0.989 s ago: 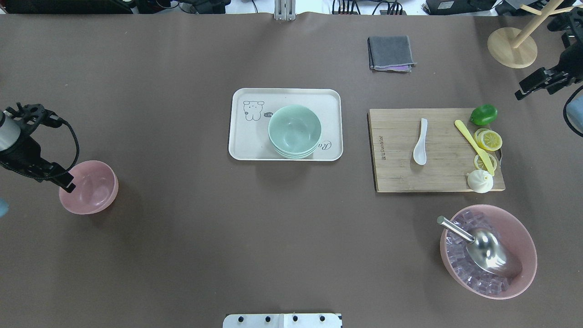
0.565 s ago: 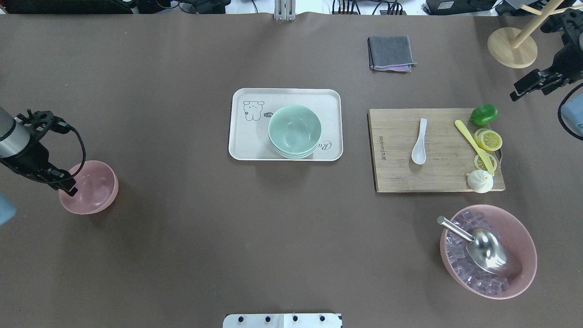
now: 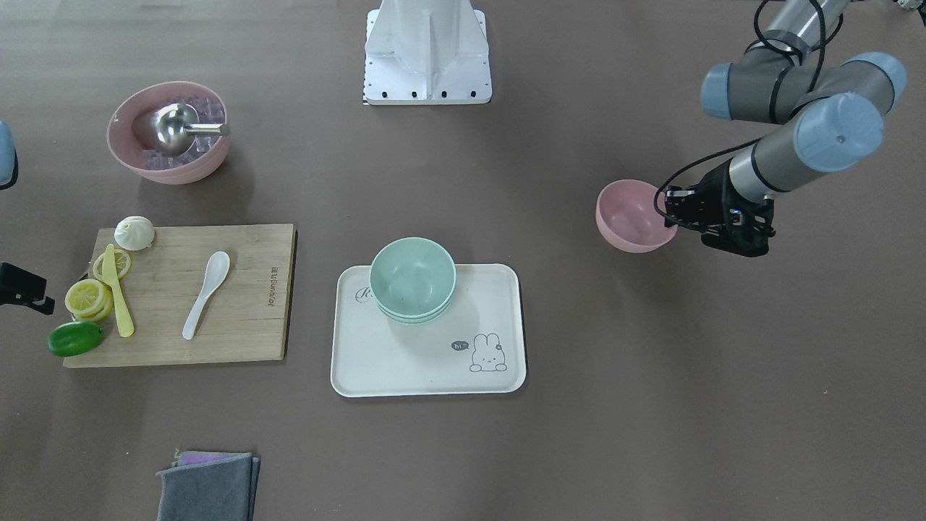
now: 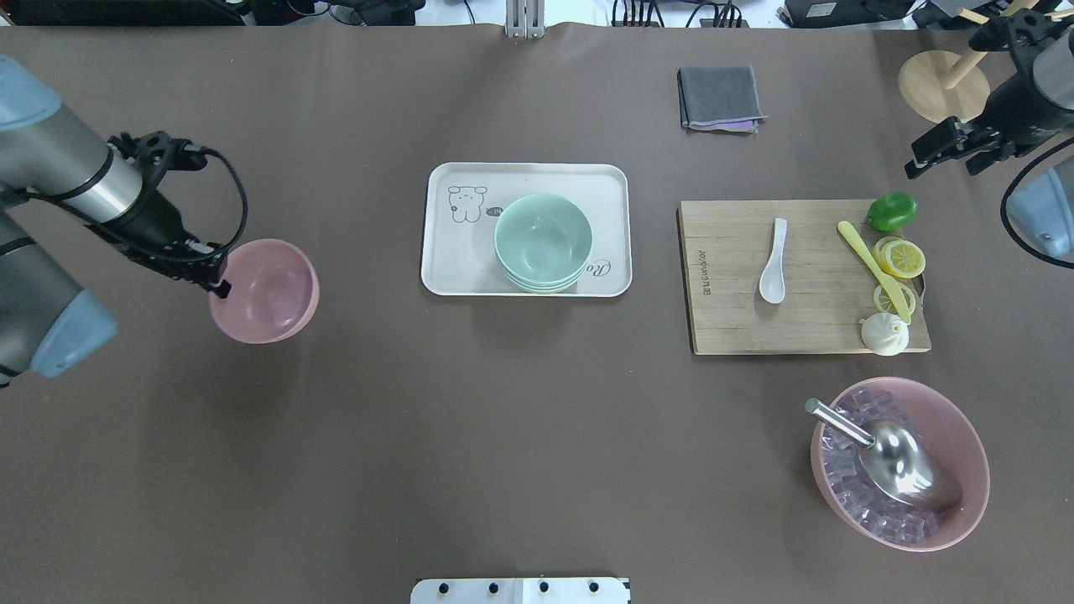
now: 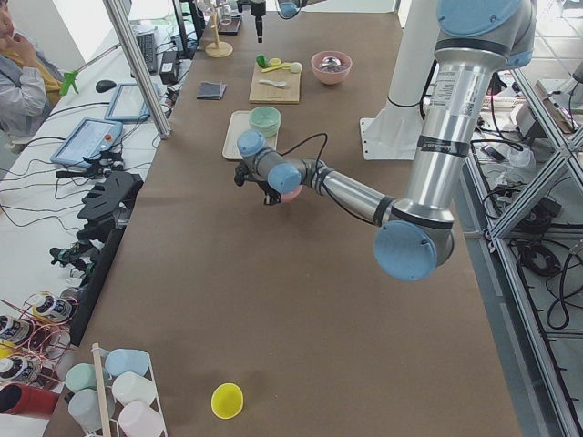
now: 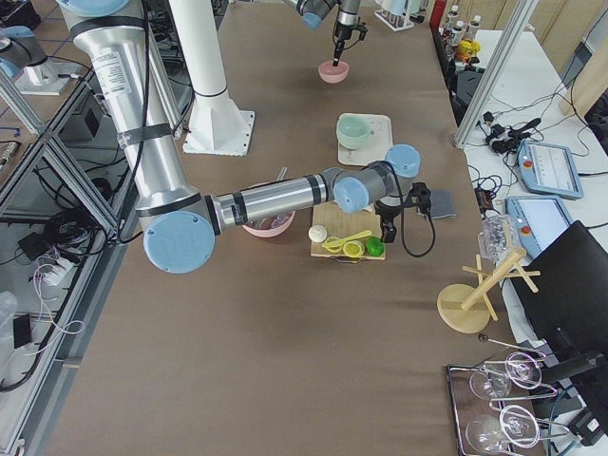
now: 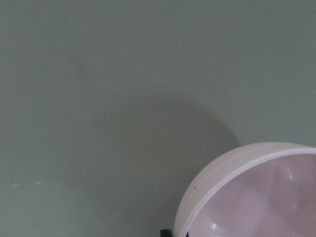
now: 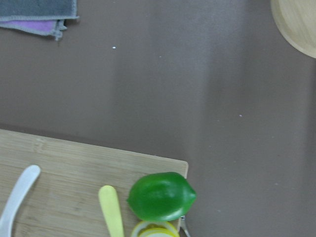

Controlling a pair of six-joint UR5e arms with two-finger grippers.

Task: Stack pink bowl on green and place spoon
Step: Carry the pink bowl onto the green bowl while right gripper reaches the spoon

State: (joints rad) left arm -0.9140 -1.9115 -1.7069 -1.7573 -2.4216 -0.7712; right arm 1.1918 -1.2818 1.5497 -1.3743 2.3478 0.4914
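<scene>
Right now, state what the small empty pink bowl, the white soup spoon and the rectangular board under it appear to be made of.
Small empty pink bowl: probably matte plastic or melamine; even colour, dull sheen, thin rim.
White soup spoon: smooth ceramic or hard plastic; the look leaves it open.
Rectangular board: light wood or bamboo, matte; lengthwise grain strips, printed mark at one edge.

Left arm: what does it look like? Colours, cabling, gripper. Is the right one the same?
Left arm: silver-grey tubes, rounded joints with light blue caps, black wrist. A black cable loops from the wrist down to the left gripper, which is black with two slim fingers. No legible markings. Right arm matches: grey tube, blue cap, black right gripper.
</scene>
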